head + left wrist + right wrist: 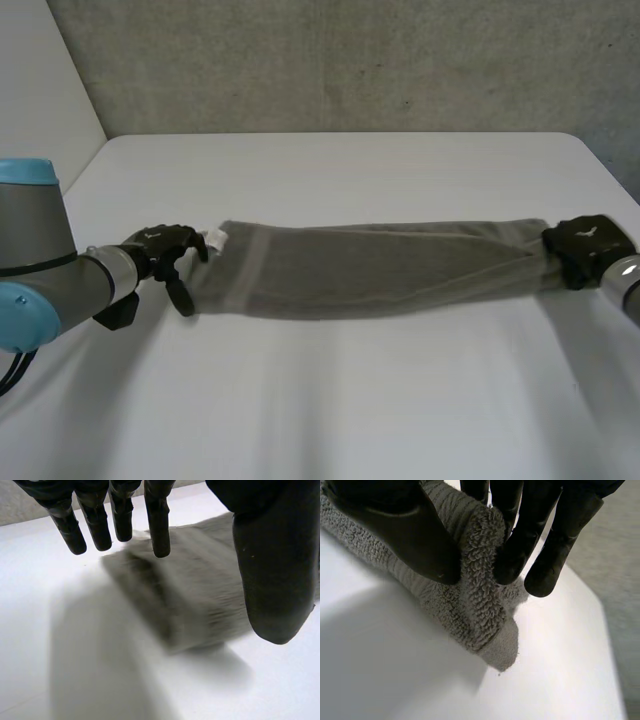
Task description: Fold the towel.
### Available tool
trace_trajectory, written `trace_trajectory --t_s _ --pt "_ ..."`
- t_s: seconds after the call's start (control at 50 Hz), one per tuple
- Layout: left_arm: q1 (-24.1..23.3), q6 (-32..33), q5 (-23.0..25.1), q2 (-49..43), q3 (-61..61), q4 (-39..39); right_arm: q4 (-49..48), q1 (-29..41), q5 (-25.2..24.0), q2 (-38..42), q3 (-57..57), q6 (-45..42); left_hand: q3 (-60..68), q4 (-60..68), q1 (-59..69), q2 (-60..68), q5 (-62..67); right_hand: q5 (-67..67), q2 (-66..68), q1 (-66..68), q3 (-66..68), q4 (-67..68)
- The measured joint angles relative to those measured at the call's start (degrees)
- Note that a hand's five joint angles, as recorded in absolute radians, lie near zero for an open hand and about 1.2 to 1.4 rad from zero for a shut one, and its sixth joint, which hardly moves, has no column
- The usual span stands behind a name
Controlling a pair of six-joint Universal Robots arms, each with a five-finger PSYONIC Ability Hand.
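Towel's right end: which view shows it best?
The right wrist view: the right hand pinches the bunched towel between thumb and fingers. The head view hides that grip; the left wrist view shows the other end.

You see the counter from above and behind in the head view, while each wrist view sits close over one end of the towel, which it shares.

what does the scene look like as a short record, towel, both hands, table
towel: grey, laid out as a long narrow band across the table
left hand: open, fingers straight, at the towel's left end, not gripping it
right hand: shut on the towel's right end, pinched between thumb and fingers
table: white, towel lying on it
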Motion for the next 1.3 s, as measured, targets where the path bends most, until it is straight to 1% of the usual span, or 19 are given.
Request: trace_trajectory --t_s 0.12,0.22,0.3,0.36,0.38,0.42,0.52,0.54,0.56,0.6,0.64,0.68,0.74,0.8,0.94,1.0,1.12,1.18,1.3 --pt "0.07 -0.06 0.01 0.96 -0.38 0.02 4.59 -3.10 0.55 -2.23 -4.73 -3.70 -0.27 -0.18 -0.20 -0.16 -0.17 0.00 0.00 0.00 0.01 0.00" --pt "0.08 -0.20 0.00 1.61 -0.45 0.04 9.83 -0.23 2.39 -3.06 -11.10 -5.19 -0.27 -0.19 -0.22 -0.32 -0.17 0.00 0.00 -0.02 0.29 0.08" --pt "0.12 -0.81 0.00 2.09 -0.45 0.04 13.42 10.97 6.48 -2.56 -20.29 -2.72 -0.27 -0.19 -0.22 -0.33 -0.17 0.00 0.77 -0.03 0.48 0.22" --pt "0.24 -1.42 0.01 2.32 -0.45 0.04 14.27 20.11 9.45 -1.07 -26.46 -0.58 -0.27 -0.19 -0.22 -0.34 -0.17 0.00 1.29 -0.03 0.51 0.22" --pt "0.28 -1.55 0.01 2.37 -0.45 0.04 14.33 21.94 9.99 -0.63 -27.68 -0.23 -0.27 -0.19 -0.22 -0.34 -0.17 0.00 1.29 -0.03 0.51 0.22" --pt "0.46 -2.06 0.03 2.57 -0.45 0.04 14.46 29.80 11.88 1.76 -32.39 0.90 -0.27 -0.20 -0.22 -0.35 -0.17 0.00 1.29 -0.04 0.51 0.22" --pt "0.78 -2.66 0.02 3.00 -0.54 0.04 14.56 43.63 14.05 8.51 -40.14 1.73 -0.27 -0.20 -0.22 -0.35 -0.17 -0.32 1.19 -0.14 -0.74 -0.92" --pt "0.80 -2.69 0.01 3.04 -0.56 0.04 14.65 44.94 14.18 9.46 -40.87 1.72 -0.27 -0.20 -0.22 -0.35 -0.17 -2.31 -1.12 -2.59 -3.68 -3.13" --pt "0.83 -2.73 0.01 3.12 -0.62 0.04 15.00 47.36 14.34 11.48 -42.29 1.65 -0.27 -0.20 -0.22 -0.36 -0.17 -10.60 -9.50 -10.79 -12.43 -11.49" --pt "0.83 -2.76 0.02 3.30 -0.77 0.04 16.21 51.11 14.57 15.48 -44.63 1.43 -0.27 -0.20 -0.22 -0.36 -0.17 -34.50 -31.78 -34.01 -33.94 -34.10" --pt "0.79 -2.76 0.02 3.43 -0.88 0.04 17.62 53.12 14.83 18.36 -46.28 1.27 -0.27 -0.20 -0.22 -0.36 -0.17 -49.30 -45.57 -46.59 -48.33 -48.41" --pt "0.71 -2.75 0.03 3.57 -0.97 0.04 19.08 54.18 15.15 20.47 -47.57 1.25 -0.27 -0.20 -0.22 -0.36 -0.17 -56.20 -51.60 -52.61 -55.41 -55.20" --pt "0.55 -2.73 0.04 3.88 -0.93 0.04 20.76 54.47 15.53 21.78 -48.59 1.58 -0.27 -0.20 -0.22 -0.37 -0.17 -59.89 -53.18 -55.30 -58.54 -59.05" --pt "0.20 -2.76 0.05 4.53 -0.52 0.06 22.17 53.37 15.80 20.96 -48.76 3.12 -0.27 -0.20 -0.22 -0.38 -0.17 -60.44 -53.23 -56.40 -59.45 -60.07" --pt "-1.91 -4.78 0.10 6.72 1.18 0.07 23.21 47.93 14.54 12.31 -42.81 10.84 -0.27 -0.20 -0.22 -0.38 -0.17 -60.44 -53.23 -56.61 -59.45 -60.10" --pt "-3.75 -7.08 0.23 8.02 1.86 0.05 22.57 44.68 12.96 6.84 -36.46 13.63 -0.27 -0.20 -0.22 -0.38 -0.16 -60.44 -53.23 -56.61 -59.45 -60.10" --pt "-7.42 -9.80 0.40 8.93 1.44 0.11 18.65 38.59 9.69 -0.53 -22.53 15.11 -0.27 -0.20 -0.22 -0.38 -0.19 -60.31 -53.23 -56.60 -59.45 -60.10" --pt "-9.94 -10.25 0.46 8.48 0.97 0.19 14.96 35.58 8.58 -3.00 -14.47 14.98 -0.27 -0.20 -0.22 -0.38 -0.17 -60.31 -53.23 -56.60 -59.45 -60.10" --pt "-13.95 -10.20 0.36 5.31 1.26 1.65 9.06 32.30 8.00 -4.87 -4.20 14.55 -0.27 -0.20 -0.22 -0.38 -0.17 -60.30 -53.23 -56.60 -59.45 -60.09"
